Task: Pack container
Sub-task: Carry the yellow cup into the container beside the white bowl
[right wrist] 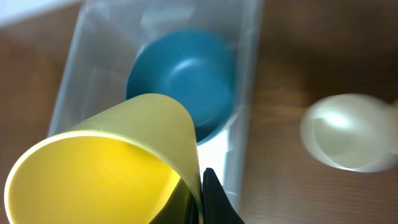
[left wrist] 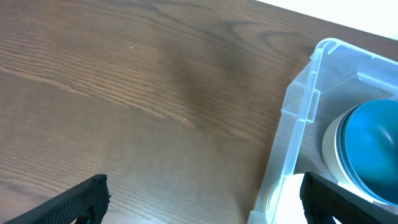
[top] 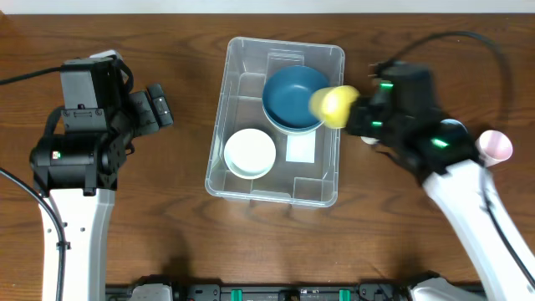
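The brown wood-grain table [top: 167, 217] carries the clear container [top: 247, 92] at its middle, with a pink cup [top: 495, 145] well apart to the right.

Overhead cam: straight down, far. My L wrist cam: low, oblique. R wrist cam: close, downward. All share the container [top: 238, 96].

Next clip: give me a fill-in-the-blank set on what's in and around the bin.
1. The cup in the right gripper is coloured ____.
2. In the container, beside the blue bowl, sits a bowl coloured ____.
3. The left gripper holds ____.
4. The pink cup stands ____ the container.
Missing words: yellow; white; nothing; outside.
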Tool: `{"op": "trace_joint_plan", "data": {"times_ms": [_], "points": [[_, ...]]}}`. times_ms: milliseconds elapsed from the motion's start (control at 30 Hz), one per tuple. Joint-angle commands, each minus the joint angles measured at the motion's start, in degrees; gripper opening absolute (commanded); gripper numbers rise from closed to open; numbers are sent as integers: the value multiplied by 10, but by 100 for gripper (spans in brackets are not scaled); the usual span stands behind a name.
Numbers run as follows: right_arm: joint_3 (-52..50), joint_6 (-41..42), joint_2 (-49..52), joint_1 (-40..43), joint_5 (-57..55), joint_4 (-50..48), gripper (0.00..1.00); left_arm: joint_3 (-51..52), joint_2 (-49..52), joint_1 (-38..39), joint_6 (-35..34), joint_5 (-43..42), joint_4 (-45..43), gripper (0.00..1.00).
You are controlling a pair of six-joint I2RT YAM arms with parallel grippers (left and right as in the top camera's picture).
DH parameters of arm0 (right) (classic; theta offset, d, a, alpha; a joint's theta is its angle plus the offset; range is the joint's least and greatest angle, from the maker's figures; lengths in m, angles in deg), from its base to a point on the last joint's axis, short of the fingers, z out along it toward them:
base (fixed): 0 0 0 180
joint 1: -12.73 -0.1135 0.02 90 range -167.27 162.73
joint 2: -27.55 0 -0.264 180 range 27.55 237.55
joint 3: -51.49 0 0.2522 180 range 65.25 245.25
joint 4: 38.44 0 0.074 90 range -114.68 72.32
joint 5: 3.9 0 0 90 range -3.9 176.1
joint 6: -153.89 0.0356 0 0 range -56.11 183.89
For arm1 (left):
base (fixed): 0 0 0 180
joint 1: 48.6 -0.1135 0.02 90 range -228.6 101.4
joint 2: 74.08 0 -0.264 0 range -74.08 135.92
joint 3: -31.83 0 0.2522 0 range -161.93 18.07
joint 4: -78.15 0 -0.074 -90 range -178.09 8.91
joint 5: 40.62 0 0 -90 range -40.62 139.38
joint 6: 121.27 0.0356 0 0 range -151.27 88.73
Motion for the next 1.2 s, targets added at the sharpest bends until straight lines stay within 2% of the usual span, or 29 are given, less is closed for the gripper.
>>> {"op": "trace_joint_plan", "data": {"times_ms": [0,167,467,600,800,967,1167], "points": [[3,2,73,-40,-2,-5,1,-1,1,-3,-1,7,2,98],[3,2,152,-70,7,9,1,-1,1,-3,-1,7,2,98],[3,-12,196,-89,-21,25,1,-1,1,-3,-1,7,2,98],[3,-12,195,-86,-73,26,1,-1,1,-3,-1,7,2,98],[3,-54,187,-81,-44,-3,1,-1,1,-3,-1,7,2,98],[3,-80,135,-81,-45,-33,1,-1,1,-3,-1,7,2,98],[3,-82,76,-82,-45,-9,1,-1,1,-3,-1,7,2,98]]}}
